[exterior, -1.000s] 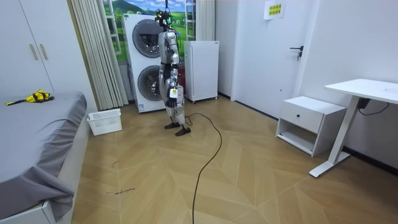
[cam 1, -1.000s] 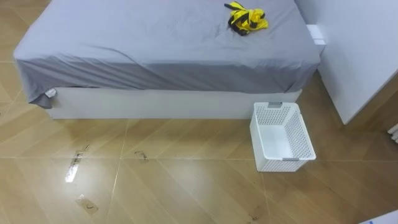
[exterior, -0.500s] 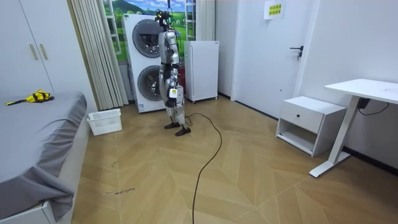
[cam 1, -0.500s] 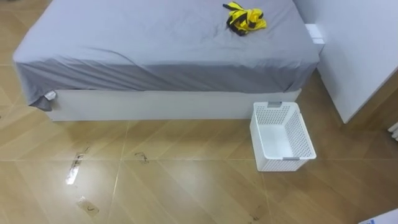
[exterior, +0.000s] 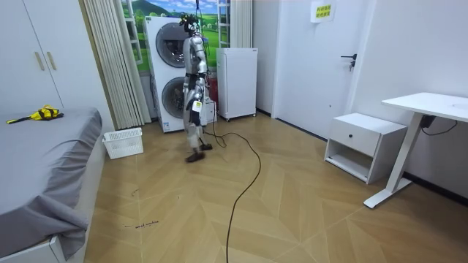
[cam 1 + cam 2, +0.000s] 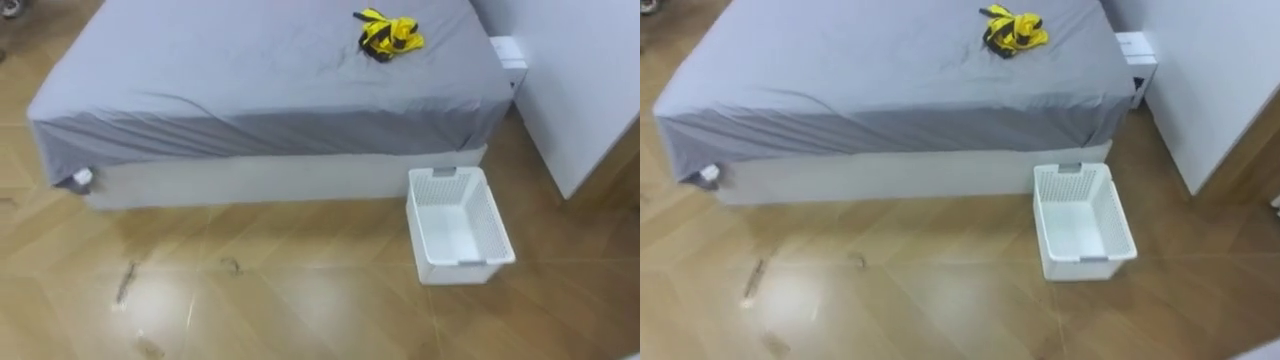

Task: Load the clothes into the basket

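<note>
Room view showed the robot far from the clothes, hands too small to read; approaching carelessly, it could kick the basket.

Robot stands nr washers; basket (white) beside bed w/ yellow clothes on it.

In the upper centre-left of the room view, the robot is standing upright in mid-stride, one foot ahead of the other, its arms hanging close to its body and its left hand beside the hip.
</note>
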Controlling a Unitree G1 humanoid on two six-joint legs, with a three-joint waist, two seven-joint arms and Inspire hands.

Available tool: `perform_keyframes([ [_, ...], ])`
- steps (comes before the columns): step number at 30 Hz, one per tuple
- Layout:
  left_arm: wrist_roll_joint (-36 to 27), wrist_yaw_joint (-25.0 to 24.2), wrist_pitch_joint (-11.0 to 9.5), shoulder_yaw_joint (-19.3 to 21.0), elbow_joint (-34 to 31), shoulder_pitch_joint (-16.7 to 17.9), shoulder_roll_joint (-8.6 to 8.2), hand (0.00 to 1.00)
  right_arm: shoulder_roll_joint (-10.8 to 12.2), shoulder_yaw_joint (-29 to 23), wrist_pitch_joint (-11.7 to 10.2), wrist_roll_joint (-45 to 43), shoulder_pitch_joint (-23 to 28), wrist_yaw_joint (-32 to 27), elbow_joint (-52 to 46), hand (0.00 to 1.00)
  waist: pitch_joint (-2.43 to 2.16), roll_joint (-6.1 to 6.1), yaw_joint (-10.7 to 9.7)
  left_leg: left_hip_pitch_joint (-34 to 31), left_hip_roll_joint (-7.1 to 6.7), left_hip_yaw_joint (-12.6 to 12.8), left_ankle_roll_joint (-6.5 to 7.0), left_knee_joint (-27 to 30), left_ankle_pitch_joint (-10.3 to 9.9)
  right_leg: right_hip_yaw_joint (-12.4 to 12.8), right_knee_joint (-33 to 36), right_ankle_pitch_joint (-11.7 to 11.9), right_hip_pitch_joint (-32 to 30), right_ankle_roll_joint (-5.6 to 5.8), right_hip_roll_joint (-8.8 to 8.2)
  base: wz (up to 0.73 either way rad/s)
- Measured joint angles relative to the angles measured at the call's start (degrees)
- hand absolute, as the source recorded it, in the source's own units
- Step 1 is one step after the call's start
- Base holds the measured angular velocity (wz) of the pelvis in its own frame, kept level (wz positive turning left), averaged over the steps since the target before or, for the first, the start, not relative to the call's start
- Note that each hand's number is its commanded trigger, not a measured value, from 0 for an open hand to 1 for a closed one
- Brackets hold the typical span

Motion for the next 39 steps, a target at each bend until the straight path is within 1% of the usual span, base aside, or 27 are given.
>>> perform_keyframes([
  [1, 0.0, 0.1, 0.0, 0.1, 0.0, 0.7, -0.10, 0.00, 0.0, 0.1, 0.0, -0.2, 0.2, 0.0, 0.0, 0.00, 0.00, -0.07, 0.1, -0.3, 0.34, 0.0, 0.11, -1.1, 1.5, 0.1, 0.0, -0.7, 0.8, 0.33, -0.28, -0.44],
  [3, 0.1, 0.0, -0.1, 1.2, 0.4, 1.5, -0.51, 0.00, 0.0, -0.3, 0.0, -0.8, 1.3, 0.0, -0.5, 0.00, -0.11, -1.27, 0.2, -1.2, -0.82, 1.2, 2.24, -0.3, 10.1, 1.7, -0.1, -3.5, 2.9, 1.95, -2.48, -0.23],
  [4, 0.2, -0.2, -0.4, 1.2, 0.4, 1.4, -0.44, 0.00, 0.0, -0.7, 0.0, -0.8, 1.4, 0.0, -0.8, 0.00, -0.11, -1.68, 0.2, -2.0, -1.55, 1.5, 3.24, 0.9, 11.1, 1.7, -0.1, -3.9, 3.1, 2.83, -3.26, 0.00],
  [6, 0.2, -0.4, -2.0, 1.1, 0.9, 0.5, 0.01, 0.00, 0.0, -2.0, -0.1, -1.0, 1.8, 0.0, -2.0, 0.00, -0.38, -3.64, 0.2, -4.9, -4.19, 3.7, 5.50, 9.8, 5.2, 2.9, -0.3, -4.4, 3.5, 4.59, -6.65, -0.03],
  [8, 0.0, -0.7, -2.2, 0.9, 2.1, -0.2, 0.01, 0.00, 0.0, -2.4, -0.4, -1.4, 1.4, -0.5, -2.4, 0.00, -0.16, -3.03, 0.8, -4.9, -3.76, 4.8, 6.19, 16.8, -0.7, 3.2, 4.5, -2.5, 3.7, 5.89, -7.75, -0.24],
  [10, -0.7, -0.6, -2.2, 0.4, 2.5, -0.5, 0.22, 0.00, 0.3, -2.1, -0.7, -0.8, 1.5, -1.1, -2.6, 0.00, 0.08, -3.25, 0.8, -0.9, -3.99, 6.7, 7.02, 18.3, -5.0, 3.6, 15.6, 1.9, 1.9, 6.11, -9.06, -0.04],
  [11, -0.7, -0.4, -2.2, -0.3, 2.6, -1.3, 0.24, 0.00, 0.3, -2.0, -1.0, -0.7, 1.9, -1.8, -3.2, 0.00, -0.26, -2.61, 0.7, 3.0, -4.27, 7.1, 7.06, 16.0, -7.7, 3.4, 24.3, 8.3, -0.6, 6.02, -9.68, 0.20],
  [12, -0.2, 0.0, -2.2, -0.4, 2.5, -2.8, 0.24, 0.00, 0.4, -1.8, -1.0, -0.8, 1.9, -2.2, -4.0, 0.00, -0.38, -1.93, 1.0, 6.5, -4.98, 6.6, 7.28, 13.5, -8.7, 4.0, 31.9, 14.1, -4.0, 4.73, -10.11, 0.14],
  [13, 0.1, 0.2, -2.2, -0.4, 2.5, -3.5, 0.13, 0.00, 0.3, -1.8, -1.0, -0.9, 1.8, -2.3, -5.1, 0.00, -0.38, -1.82, 1.3, 7.9, -4.89, 6.1, 7.20, 12.5, -9.2, 4.0, 35.1, 13.0, -6.3, 4.36, -9.79, -0.14],
  [15, 2.2, 0.7, -2.6, -0.3, 1.9, -5.4, -0.15, 0.00, 0.4, -1.5, -1.1, -0.6, 0.4, -2.3, -9.8, 0.00, 0.46, -0.25, 2.3, 13.9, -4.13, 2.4, 6.55, 7.8, -9.8, 2.1, 39.6, 4.9, -16.7, 0.99, -5.39, -0.20],
  [17, 2.2, 0.7, -2.7, -1.3, 1.5, -6.7, -0.18, 0.00, 0.7, -1.2, -1.6, -0.3, -0.1, -2.9, -13.2, 0.00, 0.76, 1.03, 1.9, 17.6, -3.30, -2.3, 5.95, 5.6, -10.5, -0.3, 32.7, 2.4, -23.2, 0.48, -1.08, 0.25],
  [18, 2.3, 0.7, -2.6, -2.8, 1.5, -6.9, -0.09, 0.00, 1.0, -0.7, -1.9, -0.4, -0.5, -3.3, -14.6, 0.00, 0.74, 1.22, 0.8, 20.3, -2.68, -4.9, 5.42, 4.1, -11.2, -1.7, 23.0, 2.8, -25.7, 0.45, 0.70, 0.61],
  [19, 2.5, 0.6, -2.6, -3.7, 1.5, -7.0, -0.02, 0.00, 1.1, -0.7, -1.9, -0.4, -0.3, -3.7, -15.4, 0.00, 0.73, 1.21, 0.2, 21.7, -2.50, -5.9, 5.17, 3.2, -11.5, -1.8, 17.7, 4.0, -26.3, 0.54, 1.01, 0.89],
  [21, 3.3, -0.8, -2.5, -6.1, 1.4, -6.7, -0.66, 0.00, 1.2, -1.2, -2.5, -0.3, -0.6, -4.7, -15.9, 0.00, 0.51, 1.66, -0.2, 28.6, -0.69, -7.6, 3.47, -0.7, -12.9, -1.8, 3.8, 16.5, -27.0, -0.27, 1.37, 0.80],
  [22, 3.4, -1.0, -2.5, -6.2, 1.4, -6.3, -0.69, 0.00, 1.4, -1.4, -2.8, -0.2, -0.8, -4.9, -16.1, 0.00, 0.23, 1.73, -0.2, 29.5, -0.16, -8.1, 2.93, -0.9, -13.3, -1.9, 3.0, 18.6, -26.8, -0.97, 1.61, 0.56],
  [23, 3.3, -1.4, -2.4, -6.4, 1.5, -5.5, -0.72, 0.00, 1.4, -1.6, -3.5, 0.2, -0.9, -5.8, -17.9, 0.00, -0.61, 2.21, 0.2, 30.1, 1.08, -8.3, 1.03, -0.3, -14.6, -2.9, 4.4, 19.2, -25.8, -3.03, 2.89, 0.34],
  [25, 3.2, -1.9, -2.5, -6.1, 1.3, -4.2, -0.67, 0.00, 1.3, -2.1, -5.3, 1.0, -1.8, -6.8, -20.6, 0.00, -0.10, 3.57, 1.2, 31.6, 3.55, -7.9, -1.14, 0.3, -14.3, -5.3, 7.1, 17.1, -24.2, -5.02, 4.17, 0.21],
  [26, 3.3, -2.0, -2.5, -5.7, 0.8, -3.1, -0.50, 0.00, 1.1, -2.3, -5.8, 2.0, -2.3, -7.3, -22.4, 0.00, -0.18, 4.12, 1.4, 32.6, 4.79, -7.1, -2.97, 0.3, -13.2, -6.0, 9.3, 15.4, -23.7, -5.86, 4.65, 0.21],
  [27, 3.5, -2.0, -2.5, -5.5, 0.0, -2.2, -0.37, 0.00, 0.9, -2.6, -5.9, 2.5, -2.4, -7.8, -24.8, 0.00, 0.30, 4.30, 1.7, 34.4, 5.50, -6.8, -3.77, 0.8, -11.6, -7.1, 14.7, 13.6, -24.2, -6.55, 4.19, 0.24],
  [28, 3.5, -2.0, -2.6, -5.0, -0.2, -2.0, -0.42, 0.00, 0.7, -2.6, -6.0, 2.5, -2.6, -8.2, -25.5, 0.00, 1.09, 3.80, 1.6, 35.5, 6.27, -7.3, -3.82, 2.0, -11.2, -8.3, 17.9, 12.4, -25.6, -5.83, 4.17, 0.15],
  [29, 3.5, -1.9, -3.1, -4.3, -0.2, -0.7, 0.63, 0.00, 1.3, -2.4, -6.1, 2.2, -2.8, -8.4, -26.4, 0.00, 0.20, 3.67, 2.0, 34.2, 6.54, -6.9, -4.22, 8.1, -11.5, -7.8, 13.3, 12.1, -25.2, -5.21, 4.42, -0.09],
  [30, 3.6, -1.7, -3.0, -3.5, -0.2, 0.6, 1.14, 0.00, 1.1, -2.4, -5.7, 1.7, -3.1, -8.5, -27.3, 0.00, -0.03, 2.70, 2.7, 31.1, 7.04, -5.5, -4.58, 17.4, -11.4, -8.5, 12.8, 10.3, -23.4, -7.69, 4.78, -0.11],
  [31, 3.7, -1.5, -3.0, -3.3, -0.5, 1.0, 1.30, 0.00, 1.2, -2.3, -5.4, 1.6, -3.0, -8.6, -27.6, 0.00, 0.01, 2.61, 2.3, 29.4, 7.49, -5.6, -4.69, 21.5, -9.9, -8.4, 12.7, 9.3, -22.5, -7.87, 5.24, 0.00],
  [32, 3.8, -1.4, -2.9, -2.3, -0.6, 1.5, 1.27, 0.00, 1.2, -2.4, -5.4, 1.4, -2.5, -9.1, -28.1, 0.00, 0.22, 2.12, 1.9, 27.0, 8.15, -5.5, -4.75, 27.7, -6.4, -8.6, 11.4, 8.3, -19.8, -8.12, 5.51, 0.22],
  [33, 3.5, -1.3, -3.0, -1.8, -0.8, 1.7, 1.13, 0.00, 1.2, -2.4, -5.3, 0.5, -2.4, -9.8, -28.1, 0.00, 0.61, 1.53, 1.5, 24.3, 8.09, -5.4, -4.42, 31.6, -6.9, -8.7, 8.9, 8.3, -17.0, -8.13, 5.53, 0.21],
  [37, 3.0, -0.1, -3.1, -1.2, -2.2, 2.6, 1.00, 0.00, 0.9, -3.0, -5.3, -1.2, -2.4, -12.5, -29.4, 0.00, 0.77, 1.18, 0.9, 17.1, 7.50, -2.1, -3.18, 30.6, -9.4, -7.8, 2.8, 8.4, -10.8, -7.87, 5.84, 0.00],
  [39, 3.0, 0.0, -3.1, -1.2, -2.3, 3.3, 0.63, 0.00, 0.6, -3.1, -5.3, -3.0, -2.7, -14.4, -34.6, 0.00, 0.41, 1.14, 1.5, 14.2, 5.55, -1.6, -3.19, 21.5, -10.9, -5.1, 1.6, 8.2, -9.5, -7.52, 5.70, -0.55],
])
